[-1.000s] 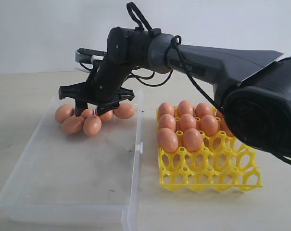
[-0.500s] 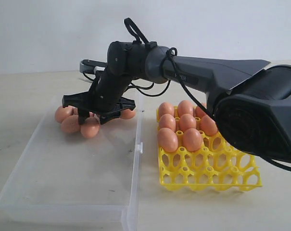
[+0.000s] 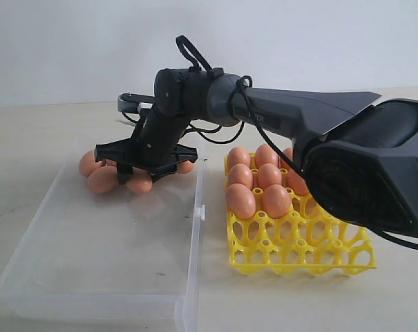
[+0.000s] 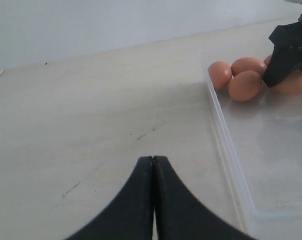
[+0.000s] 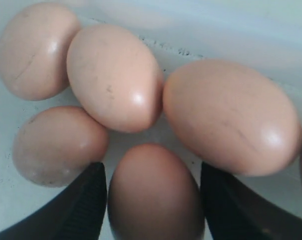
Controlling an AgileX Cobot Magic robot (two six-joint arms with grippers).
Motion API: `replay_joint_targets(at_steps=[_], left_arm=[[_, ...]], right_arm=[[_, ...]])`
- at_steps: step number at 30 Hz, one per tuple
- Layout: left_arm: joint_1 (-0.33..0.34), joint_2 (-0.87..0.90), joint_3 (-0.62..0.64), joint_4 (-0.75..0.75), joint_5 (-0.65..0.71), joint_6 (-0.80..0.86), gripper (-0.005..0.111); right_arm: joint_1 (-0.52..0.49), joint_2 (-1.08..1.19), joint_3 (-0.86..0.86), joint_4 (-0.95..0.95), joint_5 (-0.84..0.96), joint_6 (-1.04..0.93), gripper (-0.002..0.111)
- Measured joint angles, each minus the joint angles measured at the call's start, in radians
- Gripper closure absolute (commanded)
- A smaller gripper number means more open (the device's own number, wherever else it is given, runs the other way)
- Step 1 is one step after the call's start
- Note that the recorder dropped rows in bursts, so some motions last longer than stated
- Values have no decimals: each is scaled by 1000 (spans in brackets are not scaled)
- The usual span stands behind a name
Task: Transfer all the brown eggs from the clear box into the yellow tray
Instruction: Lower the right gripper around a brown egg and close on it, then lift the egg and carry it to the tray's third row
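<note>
Straddling one of brown eggs (image 5: 153, 192) in clear box (image 3: 112, 263) with right gripper (image 3: 141, 175) fingers (image 5: 83, 205) about half open, hardly any gap either side. Left gripper (image 4: 153, 162) fingers pinched together over tabletop (image 4: 91, 115).

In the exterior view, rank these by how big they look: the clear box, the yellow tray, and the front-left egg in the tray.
1. clear box: the largest by far.
2. yellow tray: clearly smaller.
3. front-left egg: the smallest.
The box reaches nearer the camera, but the gaps are too wide for that to change the order.

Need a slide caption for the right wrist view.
Open right gripper straddles one brown egg among others in the clear box.
</note>
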Motion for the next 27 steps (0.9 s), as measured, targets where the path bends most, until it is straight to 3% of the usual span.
replay_joint_targets(at_steps=[6, 20, 27], left_arm=[[0, 0, 0, 0, 0, 0, 107], [0, 0, 0, 0, 0, 0, 107], [0, 0, 0, 0, 0, 0, 107]], right_arm=[[0, 0, 0, -22, -2, -6, 108], [17, -123, 9, -39, -51, -200, 108], [41, -292, 182, -41, -233, -277, 108]])
